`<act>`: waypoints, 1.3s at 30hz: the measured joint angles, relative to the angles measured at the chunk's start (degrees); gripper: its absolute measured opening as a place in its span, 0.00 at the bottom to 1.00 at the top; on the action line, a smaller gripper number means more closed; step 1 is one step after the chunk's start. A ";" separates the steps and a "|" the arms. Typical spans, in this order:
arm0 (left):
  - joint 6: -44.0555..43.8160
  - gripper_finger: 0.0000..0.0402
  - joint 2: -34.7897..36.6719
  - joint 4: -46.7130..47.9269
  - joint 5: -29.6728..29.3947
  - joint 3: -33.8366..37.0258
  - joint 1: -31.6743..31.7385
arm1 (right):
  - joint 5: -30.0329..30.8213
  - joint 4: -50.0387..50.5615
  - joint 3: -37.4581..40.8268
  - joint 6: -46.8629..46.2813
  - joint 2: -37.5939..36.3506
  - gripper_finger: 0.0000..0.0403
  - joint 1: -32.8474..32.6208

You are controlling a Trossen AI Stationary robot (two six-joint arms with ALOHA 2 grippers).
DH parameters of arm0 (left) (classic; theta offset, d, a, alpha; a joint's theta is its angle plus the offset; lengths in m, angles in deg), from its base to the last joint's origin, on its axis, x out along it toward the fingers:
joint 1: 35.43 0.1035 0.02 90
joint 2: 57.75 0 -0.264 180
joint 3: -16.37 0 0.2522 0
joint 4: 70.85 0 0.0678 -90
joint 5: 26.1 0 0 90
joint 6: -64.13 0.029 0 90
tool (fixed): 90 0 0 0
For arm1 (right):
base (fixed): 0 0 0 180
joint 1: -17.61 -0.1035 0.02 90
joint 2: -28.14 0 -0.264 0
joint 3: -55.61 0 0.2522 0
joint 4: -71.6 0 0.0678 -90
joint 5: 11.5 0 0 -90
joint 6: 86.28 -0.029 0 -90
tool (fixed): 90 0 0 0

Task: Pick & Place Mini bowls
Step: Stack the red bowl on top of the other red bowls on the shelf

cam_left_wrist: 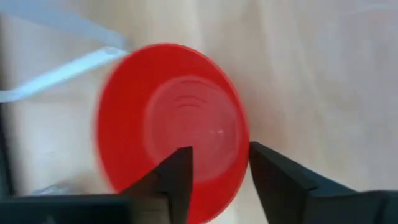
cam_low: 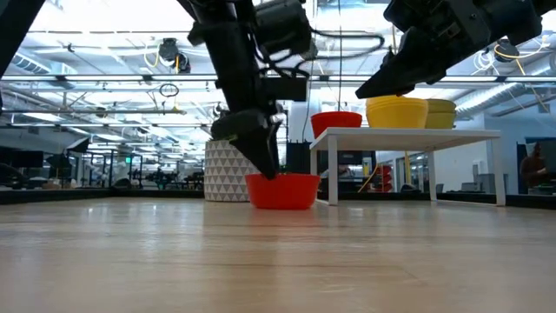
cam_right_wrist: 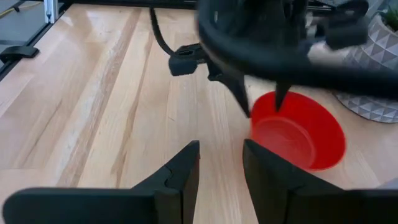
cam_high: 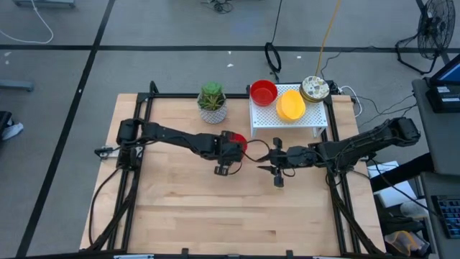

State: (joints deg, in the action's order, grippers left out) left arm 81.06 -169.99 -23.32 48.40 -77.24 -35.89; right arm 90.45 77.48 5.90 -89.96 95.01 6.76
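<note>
Smooth, glossy round red mini bowl (cam_left_wrist: 171,118) sits on pale wood-grain table (cam_high: 187,194); left gripper (cam_left_wrist: 219,165) jaws parted astride its rim; right gripper (cam_right_wrist: 221,163) narrowly open, empty.

Red bowl (cam_high: 238,142) half under left gripper (cam_high: 228,160).

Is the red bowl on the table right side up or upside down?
Right side up. The red bowl sits flat on the table, and the wrist views look down into its hollow inside, which appears empty.
</note>
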 joint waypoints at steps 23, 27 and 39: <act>-25.37 0.46 29.97 9.43 -5.39 -0.08 -12.81 | 0.02 -11.52 -2.92 4.75 17.50 0.27 7.20; -29.31 0.43 34.25 9.46 -5.39 -0.08 -14.02 | 0.07 -11.50 -7.74 5.05 23.94 0.27 7.91; -32.28 0.38 38.89 10.20 -3.46 -0.08 -17.19 | 2.73 2.12 -21.35 6.29 34.79 0.27 9.45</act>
State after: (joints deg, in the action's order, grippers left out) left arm 48.78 -131.11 -13.12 44.94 -77.32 -53.08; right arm 93.18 79.60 -15.45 -83.67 129.80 16.21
